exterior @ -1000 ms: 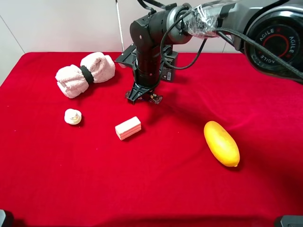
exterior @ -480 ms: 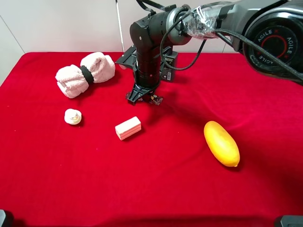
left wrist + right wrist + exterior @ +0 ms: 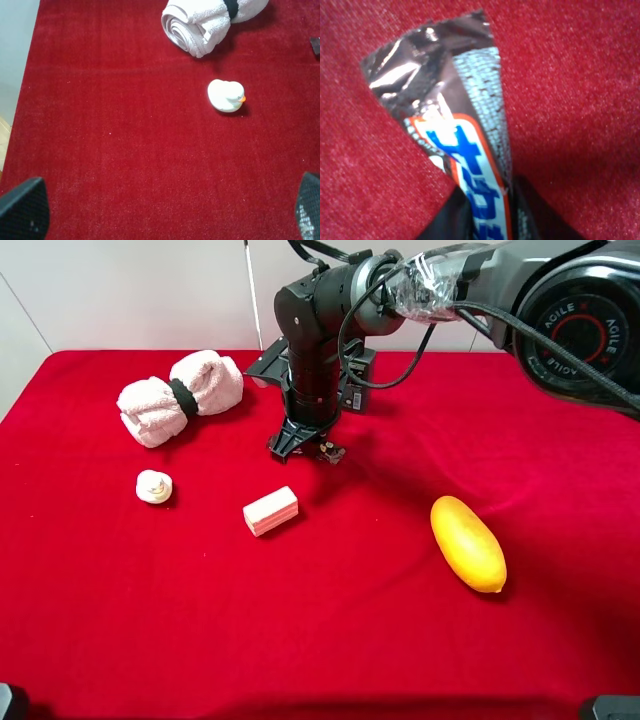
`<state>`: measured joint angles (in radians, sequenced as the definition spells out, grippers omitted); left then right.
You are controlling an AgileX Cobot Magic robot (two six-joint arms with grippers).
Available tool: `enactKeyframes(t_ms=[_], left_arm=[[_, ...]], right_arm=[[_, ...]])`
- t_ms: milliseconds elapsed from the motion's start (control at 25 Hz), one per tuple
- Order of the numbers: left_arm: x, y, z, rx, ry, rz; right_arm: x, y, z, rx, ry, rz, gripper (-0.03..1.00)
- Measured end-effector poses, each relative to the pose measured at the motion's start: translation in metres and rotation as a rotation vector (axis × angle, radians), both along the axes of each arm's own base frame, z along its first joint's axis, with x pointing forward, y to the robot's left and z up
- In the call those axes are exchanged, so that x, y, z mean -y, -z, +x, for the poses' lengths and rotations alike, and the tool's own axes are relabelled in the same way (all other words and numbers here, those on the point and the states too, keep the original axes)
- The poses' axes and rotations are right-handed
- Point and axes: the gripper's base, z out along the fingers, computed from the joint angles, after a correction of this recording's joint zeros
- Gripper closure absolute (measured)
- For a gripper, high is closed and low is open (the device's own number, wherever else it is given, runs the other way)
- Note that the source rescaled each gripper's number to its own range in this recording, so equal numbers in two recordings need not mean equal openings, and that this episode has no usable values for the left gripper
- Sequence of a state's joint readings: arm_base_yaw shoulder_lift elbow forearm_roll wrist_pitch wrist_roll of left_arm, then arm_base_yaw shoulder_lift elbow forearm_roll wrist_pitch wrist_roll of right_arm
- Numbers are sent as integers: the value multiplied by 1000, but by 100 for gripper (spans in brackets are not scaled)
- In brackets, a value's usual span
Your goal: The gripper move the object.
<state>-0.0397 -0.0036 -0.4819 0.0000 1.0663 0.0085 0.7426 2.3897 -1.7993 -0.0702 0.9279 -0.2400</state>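
My right gripper [image 3: 306, 445] points down over the red cloth at the back middle, just right of the towel roll. In the right wrist view it is opening around the candy bar [image 3: 455, 125], a dark brown wrapper with a white, blue and red label. The dark fingers [image 3: 447, 222] loosen around the bar's lower part, and its crimped free end sticks out over the cloth. In the exterior high view the bar is too small to make out between the fingers. My left gripper [image 3: 165, 210] is open and empty above bare cloth, with only its fingertips [image 3: 22, 210] showing.
A rolled pink-white towel [image 3: 180, 395] with a black band lies at the back left. A small white duck [image 3: 153, 486] sits in front of it, also in the left wrist view [image 3: 226, 95]. A pink block [image 3: 270, 510] lies mid-table and a yellow oval fruit [image 3: 467, 543] at the right.
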Motion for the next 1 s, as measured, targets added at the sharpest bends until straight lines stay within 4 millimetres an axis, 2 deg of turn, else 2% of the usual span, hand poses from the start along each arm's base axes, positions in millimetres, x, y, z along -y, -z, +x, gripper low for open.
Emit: enactKeyframes(t_ms=[80,280,440,600,720,1000], left_arm=[[0,0,0,0,0,0],[0,0,0,0,0,0],[0,0,0,0,0,0],[0,0,0,0,0,0],[0,0,0,0,0,0],[0,0,0,0,0,0]], right_arm=[[0,0,0,0,-2,0,69],[0,0,0,2,-13,0,33],[0,-3,0,8,-18,2,19],[0,-19,1,22,-11,8,3],[1,-35,0,25,2,10,-2],[4,-65,-2,50,35,38,-3]])
